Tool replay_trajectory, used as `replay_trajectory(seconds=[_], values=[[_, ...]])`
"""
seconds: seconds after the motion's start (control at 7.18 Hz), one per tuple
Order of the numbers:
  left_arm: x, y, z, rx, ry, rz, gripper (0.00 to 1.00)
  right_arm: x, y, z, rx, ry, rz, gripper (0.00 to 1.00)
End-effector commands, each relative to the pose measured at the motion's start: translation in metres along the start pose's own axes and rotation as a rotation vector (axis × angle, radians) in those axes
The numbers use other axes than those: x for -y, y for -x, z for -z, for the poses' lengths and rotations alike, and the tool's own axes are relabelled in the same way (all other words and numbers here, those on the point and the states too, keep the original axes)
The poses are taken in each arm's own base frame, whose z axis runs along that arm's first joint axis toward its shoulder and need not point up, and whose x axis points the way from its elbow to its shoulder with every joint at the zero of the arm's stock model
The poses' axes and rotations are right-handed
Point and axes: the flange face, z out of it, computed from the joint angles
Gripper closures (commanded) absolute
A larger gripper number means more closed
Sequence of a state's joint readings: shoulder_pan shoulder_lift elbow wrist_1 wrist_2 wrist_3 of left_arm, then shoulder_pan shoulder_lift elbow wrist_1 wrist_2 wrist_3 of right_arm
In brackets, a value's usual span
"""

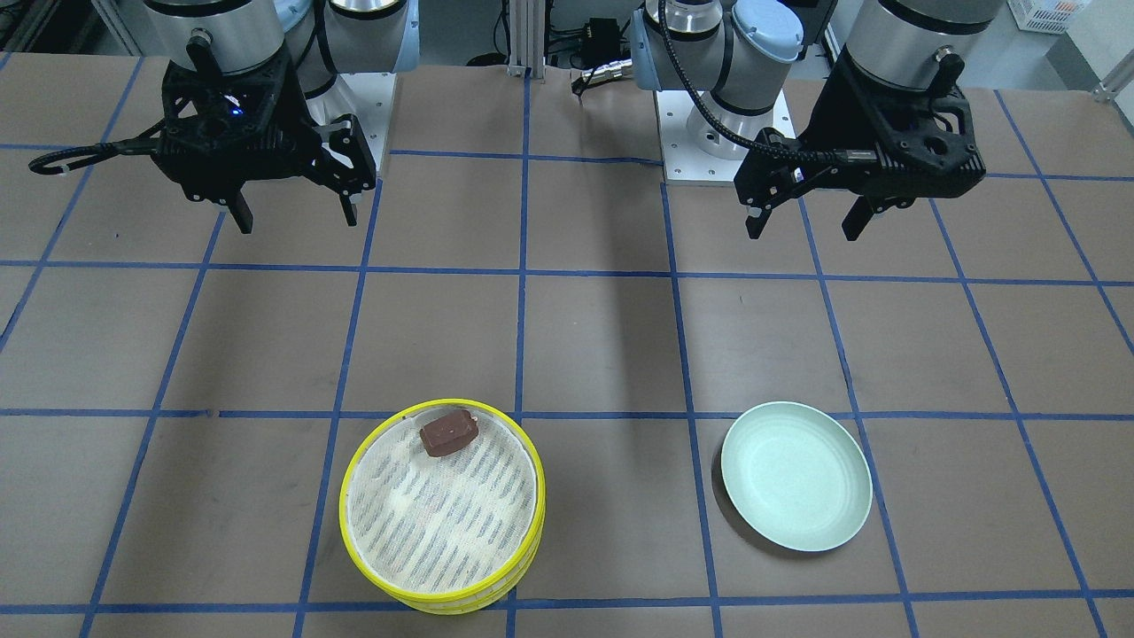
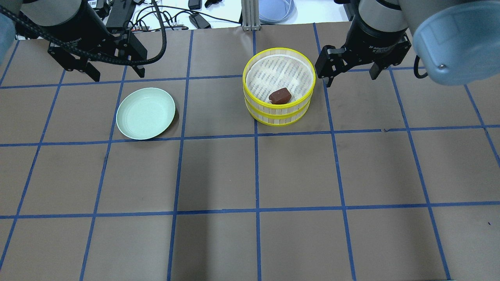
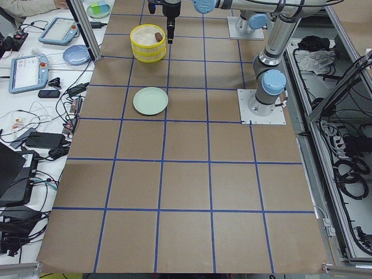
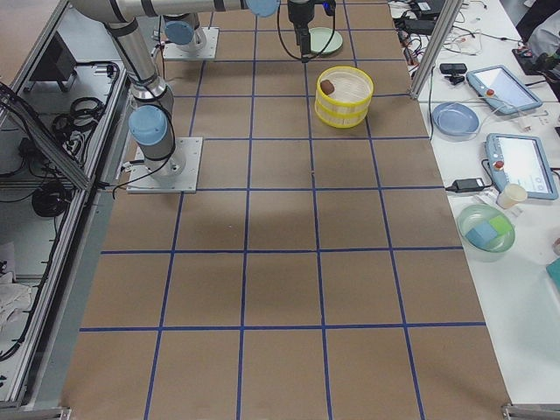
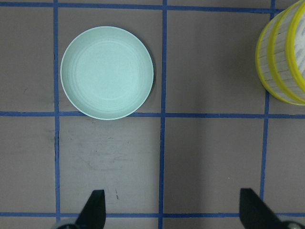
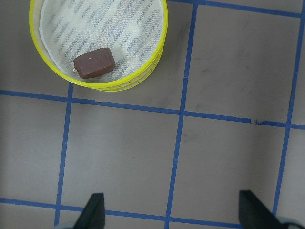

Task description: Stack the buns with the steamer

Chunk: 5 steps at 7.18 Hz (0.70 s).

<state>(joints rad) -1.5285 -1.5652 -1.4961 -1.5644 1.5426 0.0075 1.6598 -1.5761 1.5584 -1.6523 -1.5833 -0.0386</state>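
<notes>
Two yellow-rimmed steamer trays point(image 1: 354, 470) stand stacked one on the other; the stack also shows in the overhead view point(image 2: 278, 117) and the right wrist view point(image 6: 110, 86). The dark brown bun point(image 1: 448, 432) lies on the top tray's striped liner near the rim, as the overhead view point(image 2: 280, 95) and right wrist view point(image 6: 94, 63) also show. The white bun is hidden. My left gripper point(image 2: 117, 73) is open and empty, high behind the plate. My right gripper point(image 2: 350, 76) is open and empty, beside the stack and apart from it.
An empty pale green plate point(image 2: 145, 113) sits on the table to the left of the steamer, below my left wrist camera point(image 5: 107, 72). The brown table bears a blue tape grid. Operator desks with tablets and bowls line the far table edge.
</notes>
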Motion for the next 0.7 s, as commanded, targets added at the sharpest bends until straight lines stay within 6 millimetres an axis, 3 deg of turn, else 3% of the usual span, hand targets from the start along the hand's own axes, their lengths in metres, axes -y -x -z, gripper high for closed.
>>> replay_trajectory(seconds=[0.0, 0.56], values=[[0.0001, -0.0012, -0.0012, -0.016, 0.004, 0.011, 0.0, 0.0008, 0.0, -0.0011, 0.0, 0.001, -0.002, 0.0], [-0.0004, -0.002, -0.0021, -0.016, 0.007, 0.015, 0.0, 0.0008, 0.0, -0.0011, 0.0, 0.001, -0.002, 0.0]])
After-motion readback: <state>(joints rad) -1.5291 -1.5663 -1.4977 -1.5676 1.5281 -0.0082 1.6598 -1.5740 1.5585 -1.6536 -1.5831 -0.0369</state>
